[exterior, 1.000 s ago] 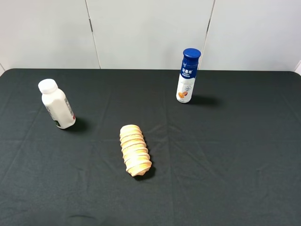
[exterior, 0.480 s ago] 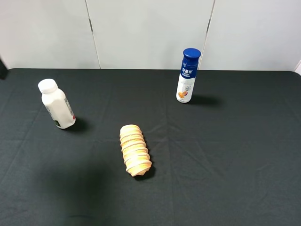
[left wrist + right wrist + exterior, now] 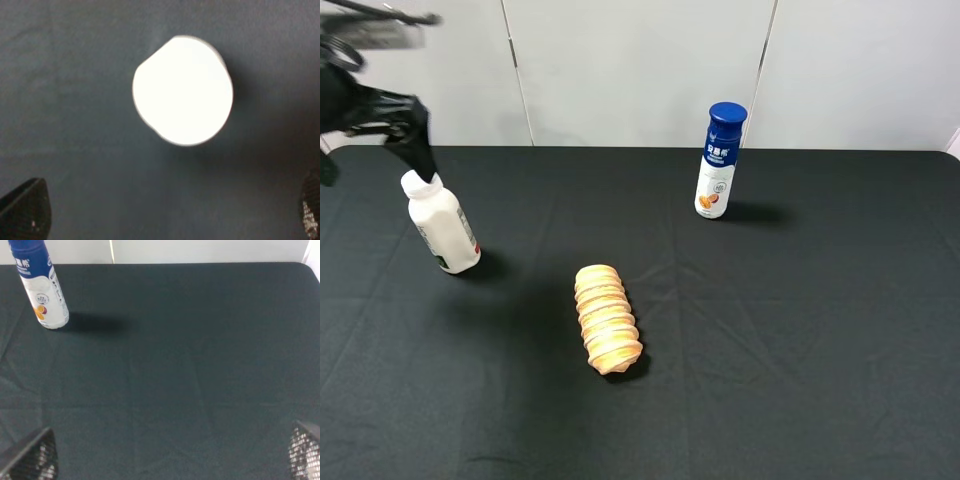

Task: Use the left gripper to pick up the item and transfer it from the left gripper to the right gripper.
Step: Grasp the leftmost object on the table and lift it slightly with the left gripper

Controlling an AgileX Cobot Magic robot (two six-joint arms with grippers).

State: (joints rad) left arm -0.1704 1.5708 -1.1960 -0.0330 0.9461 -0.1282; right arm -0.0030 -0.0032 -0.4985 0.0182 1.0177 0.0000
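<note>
The item (image 3: 442, 225), a small white bottle with a white cap, stands tilted on the black cloth at the left. My left gripper (image 3: 375, 168) hovers blurred just above its cap, open, one finger (image 3: 417, 145) close over the cap. In the left wrist view the item (image 3: 182, 90) shows from straight above as a white disc, clear of both fingertips (image 3: 25, 210). My right gripper (image 3: 167, 455) is open over bare cloth with nothing between its fingers; it is out of the exterior high view.
A ridged tan pastry roll (image 3: 607, 319) lies mid-table. A taller blue-capped bottle (image 3: 720, 160) stands at the back, also in the right wrist view as the blue-capped bottle (image 3: 39, 287). A white wall bounds the black table (image 3: 800, 330) behind.
My left arm has come into the exterior high view at the top left and now hangs over the white bottle. The objects have not moved.
</note>
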